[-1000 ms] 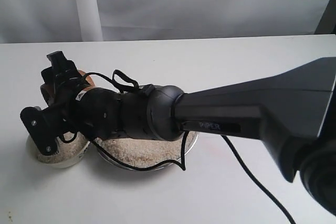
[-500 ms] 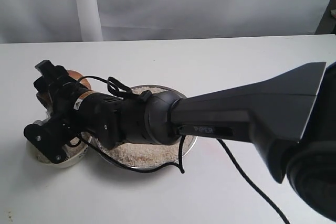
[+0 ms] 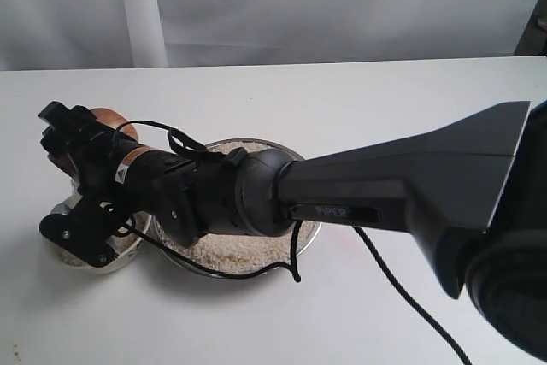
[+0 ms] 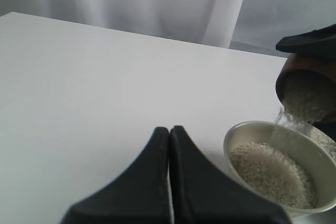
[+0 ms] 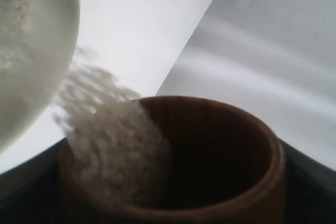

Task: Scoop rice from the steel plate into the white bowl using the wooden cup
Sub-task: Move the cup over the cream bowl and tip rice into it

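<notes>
My right gripper (image 3: pixel 73 134) reaches across to the left and is shut on the wooden cup (image 3: pixel 107 120). The cup is tipped over the white bowl (image 3: pixel 125 256). In the left wrist view the cup (image 4: pixel 307 90) pours a thin stream of rice (image 4: pixel 286 124) into the bowl (image 4: pixel 247 135), which holds a heap of grains. The right wrist view looks into the cup (image 5: pixel 220 145), with rice (image 5: pixel 115 145) sliding out toward the bowl (image 5: pixel 31 51). The steel plate (image 3: pixel 309 230), half hidden by the arm, holds a bed of rice (image 3: pixel 239 250). My left gripper (image 4: pixel 169 129) is shut and empty, held well above bare table beside the bowl.
The white table (image 3: pixel 359 108) runs back to a pale curtain (image 3: pixel 342 6). A black cable (image 3: pixel 402 275) trails from the right arm across the table in front of the plate.
The right gripper has swung left and rolled, tipping the wooden cup further over the white bowl.
</notes>
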